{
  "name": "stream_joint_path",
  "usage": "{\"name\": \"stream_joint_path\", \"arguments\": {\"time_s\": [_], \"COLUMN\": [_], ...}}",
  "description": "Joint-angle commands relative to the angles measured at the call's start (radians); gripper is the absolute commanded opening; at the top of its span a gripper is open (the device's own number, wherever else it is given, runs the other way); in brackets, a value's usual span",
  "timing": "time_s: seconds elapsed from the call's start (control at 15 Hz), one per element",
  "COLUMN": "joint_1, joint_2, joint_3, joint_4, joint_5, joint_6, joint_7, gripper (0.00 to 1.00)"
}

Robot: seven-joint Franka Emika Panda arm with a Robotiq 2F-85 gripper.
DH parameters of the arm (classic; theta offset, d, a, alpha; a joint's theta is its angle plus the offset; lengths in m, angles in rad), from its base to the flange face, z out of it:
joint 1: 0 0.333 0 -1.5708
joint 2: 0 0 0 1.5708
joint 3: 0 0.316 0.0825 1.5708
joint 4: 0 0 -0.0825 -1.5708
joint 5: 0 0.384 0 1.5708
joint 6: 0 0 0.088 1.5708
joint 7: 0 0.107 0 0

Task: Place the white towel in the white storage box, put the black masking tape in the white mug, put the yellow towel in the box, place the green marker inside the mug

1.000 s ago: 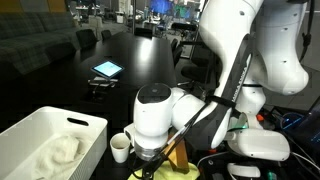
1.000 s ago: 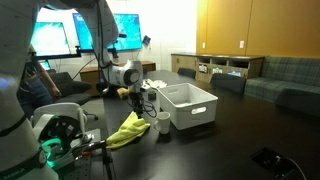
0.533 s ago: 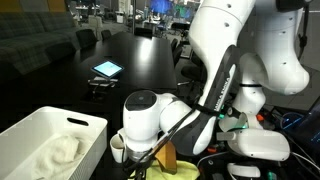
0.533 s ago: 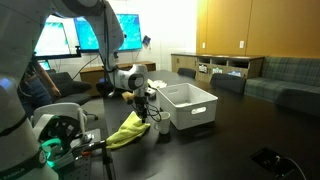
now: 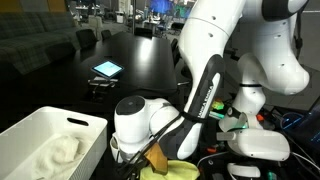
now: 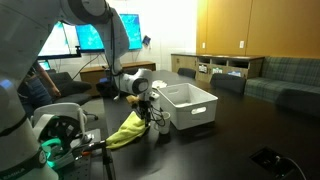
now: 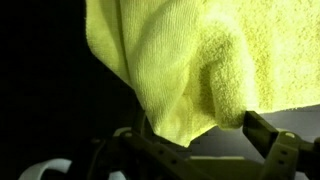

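Observation:
The yellow towel [image 6: 125, 130] lies crumpled on the black table beside the white storage box [image 6: 190, 105], and it fills the upper wrist view [image 7: 190, 60]. My gripper [image 7: 200, 135] is open, low over the towel's edge, one fingertip [image 7: 265, 132] showing at the right. In an exterior view the wrist [image 5: 140, 125] hangs over the yellow towel [image 5: 185, 170], next to the box [image 5: 40, 120]. The white towel [image 5: 60, 152] lies inside the box. The white mug [image 6: 163, 125] stands between towel and box. The black masking tape and the green marker are out of view.
A tablet [image 5: 106, 69] lies further back on the table. The robot's base unit [image 5: 260, 145] with cables stands close behind the towel. Screens [image 6: 100, 35] glow behind the arm, and a small dark object [image 6: 268, 157] sits near the table's front edge.
The wrist has swung down and toward the box, now covering the mug in an exterior view. The jaws stayed open.

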Motion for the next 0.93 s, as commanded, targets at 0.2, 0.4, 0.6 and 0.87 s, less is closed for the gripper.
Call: {"name": "stream_joint_path", "arguments": {"time_s": [0.2, 0.4, 0.6, 0.87], "joint_1": [0.004, 0.001, 0.001, 0.018], "joint_2": [0.042, 0.050, 0.044, 0.008], "joint_3": [0.000, 0.003, 0.001, -0.015], "joint_4": [0.040, 0.043, 0.042, 0.027], "joint_5": [0.083, 0.102, 0.108, 0.096], "joint_6": [-0.016, -0.017, -0.021, -0.042], "joint_7": [-0.092, -0.117, -0.132, -0.118], "gripper": [0.93, 0.79, 0.61, 0.29]}}
